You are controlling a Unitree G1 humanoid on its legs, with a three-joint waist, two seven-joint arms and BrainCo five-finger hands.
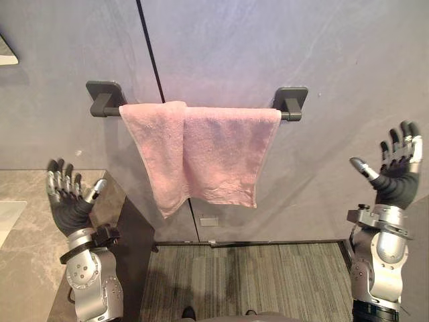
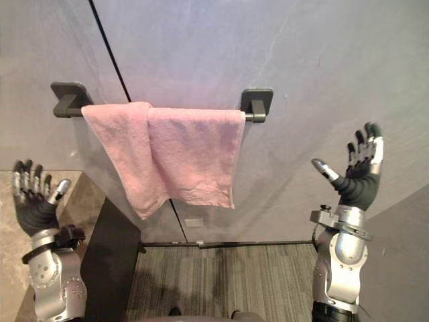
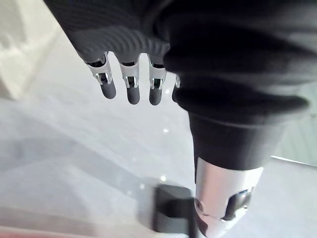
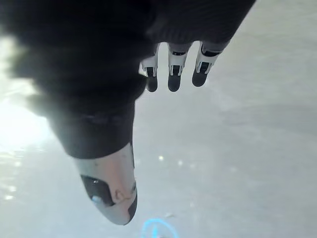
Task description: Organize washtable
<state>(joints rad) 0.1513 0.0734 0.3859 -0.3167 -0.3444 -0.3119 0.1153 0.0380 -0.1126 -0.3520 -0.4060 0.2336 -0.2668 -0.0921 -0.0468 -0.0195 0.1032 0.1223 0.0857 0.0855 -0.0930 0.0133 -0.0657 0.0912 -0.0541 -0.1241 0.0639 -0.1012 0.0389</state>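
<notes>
A pink towel (image 1: 201,151) hangs folded over a dark wall rail (image 1: 289,115) on the grey wall ahead, its left part drooping lower than the right. My left hand (image 1: 66,198) is raised at the lower left, below and left of the towel, fingers straight and holding nothing. My right hand (image 1: 395,171) is raised at the right, well clear of the towel's right edge, palm facing inward with fingers spread and empty. The left wrist view shows straight fingers (image 3: 132,89) against the wall, with a rail bracket (image 3: 173,208) past them.
A marble washtable top (image 1: 30,241) lies at the lower left with a dark side panel (image 1: 137,255) beside it. Grey striped floor (image 1: 248,278) runs below the towel. A dark vertical seam (image 1: 151,50) splits the wall.
</notes>
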